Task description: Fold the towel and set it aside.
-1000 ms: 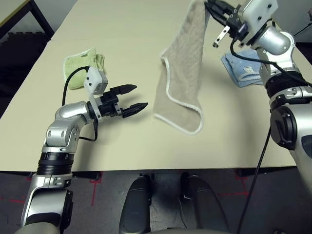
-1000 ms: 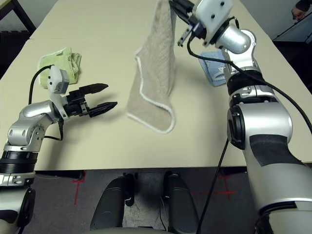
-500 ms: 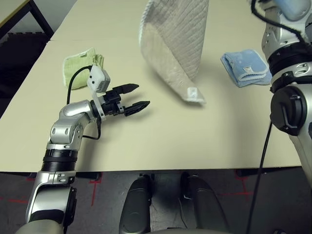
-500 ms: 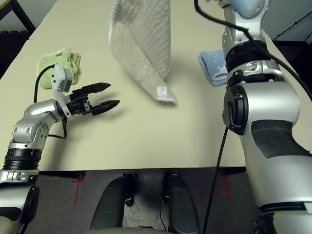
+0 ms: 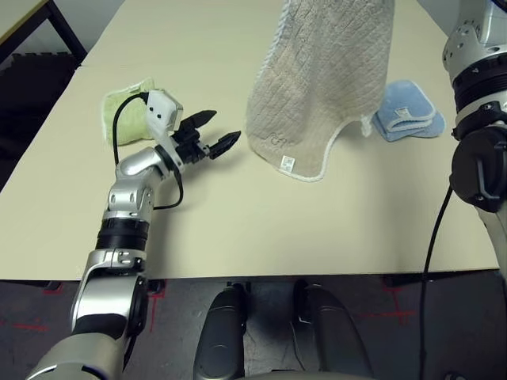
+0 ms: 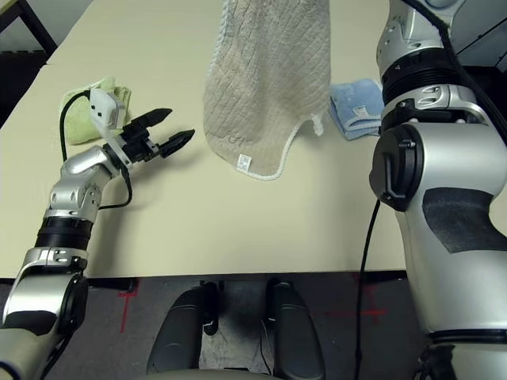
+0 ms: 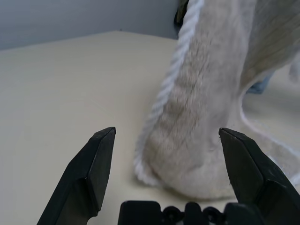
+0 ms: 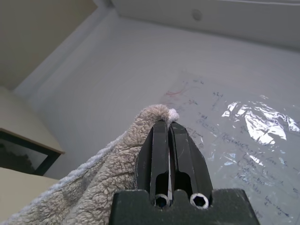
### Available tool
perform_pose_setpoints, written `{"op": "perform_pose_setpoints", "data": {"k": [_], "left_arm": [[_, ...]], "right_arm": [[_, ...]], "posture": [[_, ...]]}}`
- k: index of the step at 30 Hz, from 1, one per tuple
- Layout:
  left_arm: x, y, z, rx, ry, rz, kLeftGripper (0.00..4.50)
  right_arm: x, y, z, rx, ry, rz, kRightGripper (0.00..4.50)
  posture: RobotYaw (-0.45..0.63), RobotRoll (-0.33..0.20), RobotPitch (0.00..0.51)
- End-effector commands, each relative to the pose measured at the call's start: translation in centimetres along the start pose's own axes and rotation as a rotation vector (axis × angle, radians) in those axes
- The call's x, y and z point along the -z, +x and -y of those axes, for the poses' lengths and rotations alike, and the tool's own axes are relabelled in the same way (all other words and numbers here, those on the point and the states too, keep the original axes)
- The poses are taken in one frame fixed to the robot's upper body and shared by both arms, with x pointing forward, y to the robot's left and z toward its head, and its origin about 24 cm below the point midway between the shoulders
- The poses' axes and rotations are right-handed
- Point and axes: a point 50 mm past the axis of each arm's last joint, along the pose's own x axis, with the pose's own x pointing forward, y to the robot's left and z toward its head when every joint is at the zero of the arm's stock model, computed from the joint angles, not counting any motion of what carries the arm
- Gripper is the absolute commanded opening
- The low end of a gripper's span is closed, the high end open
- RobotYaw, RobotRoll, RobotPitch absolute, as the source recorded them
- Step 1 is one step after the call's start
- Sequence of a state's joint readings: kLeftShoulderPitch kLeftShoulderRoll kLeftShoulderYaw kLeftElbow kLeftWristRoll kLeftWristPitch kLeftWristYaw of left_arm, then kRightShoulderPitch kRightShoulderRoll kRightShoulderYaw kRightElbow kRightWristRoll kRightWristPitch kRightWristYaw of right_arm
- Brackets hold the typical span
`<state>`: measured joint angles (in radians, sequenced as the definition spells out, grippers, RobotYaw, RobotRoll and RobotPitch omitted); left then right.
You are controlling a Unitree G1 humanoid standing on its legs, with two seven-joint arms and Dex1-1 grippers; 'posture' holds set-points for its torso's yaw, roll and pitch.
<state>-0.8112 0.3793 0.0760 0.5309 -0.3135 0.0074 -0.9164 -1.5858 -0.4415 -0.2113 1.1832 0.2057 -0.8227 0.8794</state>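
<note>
Towel (image 5: 325, 87): beige terry cloth with white edging, hanging in the air above the table (image 5: 261, 229). Its upper part runs out past the top of the head views. The lower hem, with a small white label, sits at or just above the table surface; contact cannot be told.

Right gripper (image 8: 169, 129): the 2 black fingers are pressed together on a top corner of the towel, with cloth bunched over the fingertips. The towel hangs from this pinch.

Left gripper (image 5: 215, 133): the 2 fingers are spread wide, holding nothing. It sits just left of the towel's lower edge, low over the table, pointing at the towel. In the left wrist view the towel's hanging fold and white cord edge lie between and beyond the spread fingers (image 7: 89, 173), not touching them.

Light green towel (image 5: 127, 111): folded on the table, well left of the towel, behind the left gripper.

Light blue towel (image 5: 408, 115): folded on the table, just right of the towel.
</note>
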Motion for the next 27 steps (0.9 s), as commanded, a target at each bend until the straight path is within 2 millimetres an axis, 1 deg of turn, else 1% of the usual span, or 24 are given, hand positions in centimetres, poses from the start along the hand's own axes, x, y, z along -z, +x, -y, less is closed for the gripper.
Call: {"op": "perform_pose_setpoints", "data": {"k": [1,5,7,10,14,19,24,27], "left_arm": [[-0.5,1.7,0.5,0.082,0.015,0.024,4.50],[-1.9,3.4,0.9,0.226,-0.017,0.054,4.50],[-2.3,3.8,1.2,0.297,-0.033,0.046,4.50],[-2.1,3.8,1.9,0.407,-0.059,-0.008,4.50],[-0.7,2.5,2.7,0.497,-0.103,-0.116,4.50],[0.6,0.4,3.1,0.543,-0.132,-0.227,4.50],[1.4,-1.8,2.3,0.496,-0.125,-0.310,4.50],[2.0,-2.8,1.9,0.473,-0.104,-0.360,4.50]], "right_arm": [[-0.2,-0.1,0.0,-0.008,-0.001,0.018,0.02],[-0.1,-0.1,-0.2,-0.018,0.000,0.013,0.02],[-0.1,-0.1,-0.2,-0.021,0.000,0.011,0.02],[0.0,-0.2,-0.3,-0.025,-0.001,0.008,0.02],[0.0,-0.3,-0.1,-0.016,-0.010,-0.004,0.02],[0.4,-0.6,0.2,-0.008,-0.029,-0.062,0.02],[0.6,-0.7,0.5,0.015,-0.033,-0.093,0.02],[0.6,-0.7,0.7,0.024,-0.037,-0.102,0.02]], "posture": [[0.03,0.000,0.211],[0.01,0.000,0.210],[0.01,0.000,0.210],[0.00,0.000,0.210],[0.00,0.000,0.210],[0.00,0.000,0.212],[0.01,0.000,0.213],[0.02,0.000,0.213]]}}
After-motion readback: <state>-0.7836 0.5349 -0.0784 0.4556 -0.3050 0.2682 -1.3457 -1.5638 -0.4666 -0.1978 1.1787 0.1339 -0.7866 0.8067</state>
